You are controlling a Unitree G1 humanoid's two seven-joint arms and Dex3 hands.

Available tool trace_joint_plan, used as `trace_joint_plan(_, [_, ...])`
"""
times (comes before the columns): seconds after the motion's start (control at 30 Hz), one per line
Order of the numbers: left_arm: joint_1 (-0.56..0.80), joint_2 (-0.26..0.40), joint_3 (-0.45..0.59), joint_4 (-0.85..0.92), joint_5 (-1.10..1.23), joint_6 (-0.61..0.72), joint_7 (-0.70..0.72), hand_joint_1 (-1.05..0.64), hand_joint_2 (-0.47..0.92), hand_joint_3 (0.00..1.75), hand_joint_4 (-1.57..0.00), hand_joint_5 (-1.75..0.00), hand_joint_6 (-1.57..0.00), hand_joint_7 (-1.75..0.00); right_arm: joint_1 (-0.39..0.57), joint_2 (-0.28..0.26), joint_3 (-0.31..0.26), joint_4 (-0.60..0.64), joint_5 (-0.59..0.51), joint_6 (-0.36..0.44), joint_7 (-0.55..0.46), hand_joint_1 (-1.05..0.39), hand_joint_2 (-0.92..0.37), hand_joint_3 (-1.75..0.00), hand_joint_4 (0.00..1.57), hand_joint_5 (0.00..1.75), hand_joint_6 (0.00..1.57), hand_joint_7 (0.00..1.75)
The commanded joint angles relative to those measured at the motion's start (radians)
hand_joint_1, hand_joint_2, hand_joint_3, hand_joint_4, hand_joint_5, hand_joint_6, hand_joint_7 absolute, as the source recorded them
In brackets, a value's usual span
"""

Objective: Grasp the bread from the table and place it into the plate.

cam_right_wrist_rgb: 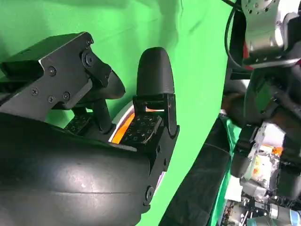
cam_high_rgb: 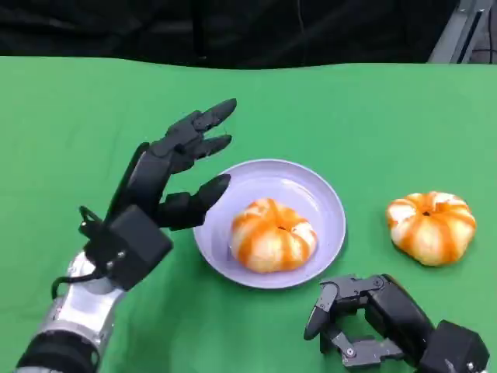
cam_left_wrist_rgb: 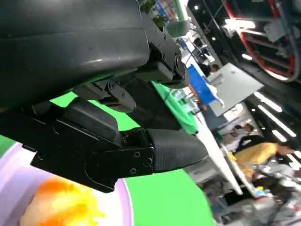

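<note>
A lavender plate point(cam_high_rgb: 311, 194) lies mid-table with an orange-and-white striped bread point(cam_high_rgb: 272, 235) on it. A second, similar bread point(cam_high_rgb: 431, 226) rests on the green cloth to the plate's right. My left hand point(cam_high_rgb: 167, 183) hovers at the plate's left rim, fingers spread and holding nothing. In the left wrist view the bread point(cam_left_wrist_rgb: 61, 205) and plate point(cam_left_wrist_rgb: 123, 203) show beneath that hand's fingers point(cam_left_wrist_rgb: 174, 150). My right hand point(cam_high_rgb: 373, 315) sits low near the front edge, below the plate, fingers curled in around nothing. In the right wrist view a sliver of bread point(cam_right_wrist_rgb: 123, 125) peeks between its fingers point(cam_right_wrist_rgb: 155, 75).
Green cloth point(cam_high_rgb: 70, 124) covers the whole table, with a dark background past its far edge. Several people and lab equipment point(cam_left_wrist_rgb: 254, 155) appear beyond the table in the left wrist view.
</note>
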Motion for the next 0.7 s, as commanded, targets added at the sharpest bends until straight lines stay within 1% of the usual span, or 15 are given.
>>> trace_joint_plan(0.03, [0.056, -0.002, 0.050, -0.084, -0.124, 0.046, -0.107, -0.85, 0.92, 0.60, -0.73, -0.03, -0.46, -0.01, 0.002, -0.016, -0.007, 0.004, 0.007, -0.014, 0.000, 0.13, -0.54, -1.14, 1.02, 1.35, 1.00, 1.06])
trace_joint_plan(0.1, [0.080, -0.011, 0.067, -0.123, -0.176, 0.070, -0.151, -0.81, 0.92, 0.51, -0.75, -0.02, -0.47, -0.01, 0.003, -0.017, -0.007, 0.005, 0.008, -0.017, 0.001, 0.13, -0.53, -1.15, 1.02, 1.35, 1.00, 1.06])
trace_joint_plan(0.27, [0.103, -0.021, 0.089, -0.171, -0.205, 0.107, -0.194, -0.80, 0.92, 0.49, -0.76, -0.02, -0.48, -0.01, 0.003, -0.017, -0.007, 0.006, 0.011, -0.018, 0.005, 0.13, -0.52, -1.16, 1.02, 1.35, 1.00, 1.06])
trace_joint_plan(0.33, [0.114, -0.027, 0.098, -0.190, -0.218, 0.121, -0.206, -0.78, 0.92, 0.45, -0.77, -0.02, -0.48, -0.01, 0.004, -0.017, -0.008, 0.006, 0.015, -0.018, 0.009, 0.13, -0.52, -1.16, 1.02, 1.35, 1.00, 1.06])
trace_joint_plan(0.37, [0.145, -0.035, 0.106, -0.229, -0.245, 0.142, -0.218, -0.78, 0.92, 0.44, -0.77, -0.02, -0.48, -0.01, 0.003, -0.018, -0.008, 0.009, 0.012, -0.022, 0.007, 0.13, -0.52, -1.16, 1.02, 1.35, 1.00, 1.06])
trace_joint_plan(0.4, [0.169, -0.041, 0.111, -0.260, -0.264, 0.160, -0.227, -0.69, 0.92, 0.27, -0.77, -0.01, -0.49, -0.01, 0.001, -0.019, -0.008, 0.011, 0.009, -0.025, 0.004, 0.13, -0.52, -1.16, 1.02, 1.35, 1.00, 1.06])
trace_joint_plan(0.43, [0.186, -0.045, 0.115, -0.285, -0.277, 0.176, -0.233, -0.66, 0.92, 0.20, -0.77, -0.01, -0.49, -0.01, 0.000, -0.019, -0.008, 0.013, 0.007, -0.027, 0.003, 0.13, -0.52, -1.16, 1.02, 1.35, 1.00, 1.06])
trace_joint_plan(0.5, [0.206, -0.053, 0.121, -0.320, -0.298, 0.206, -0.246, -0.64, 0.92, 0.14, -0.78, -0.01, -0.50, -0.01, -0.001, -0.019, -0.008, 0.015, 0.007, -0.030, 0.001, 0.13, -0.52, -1.16, 1.02, 1.34, 1.00, 1.06])
trace_joint_plan(0.57, [0.214, -0.058, 0.126, -0.340, -0.303, 0.225, -0.253, -0.63, 0.92, 0.12, -0.78, -0.01, -0.50, -0.01, -0.002, -0.020, -0.008, 0.017, 0.007, -0.031, 0.001, 0.13, -0.52, -1.16, 1.02, 1.34, 1.00, 1.06])
trace_joint_plan(0.63, [0.253, -0.075, 0.145, -0.381, -0.394, 0.289, -0.308, -0.64, 0.92, 0.08, -0.80, -0.01, -0.52, -0.01, -0.001, -0.020, -0.008, 0.014, 0.009, -0.026, 0.003, 0.13, -0.52, -1.15, 1.02, 1.34, 0.99, 1.06])
trace_joint_plan(0.7, [0.272, -0.083, 0.158, -0.408, -0.437, 0.327, -0.339, -0.65, 0.92, 0.05, -0.80, -0.01, -0.53, -0.01, -0.001, -0.020, -0.008, 0.013, 0.010, -0.023, 0.004, 0.13, -0.52, -1.15, 1.02, 1.34, 0.99, 1.06])
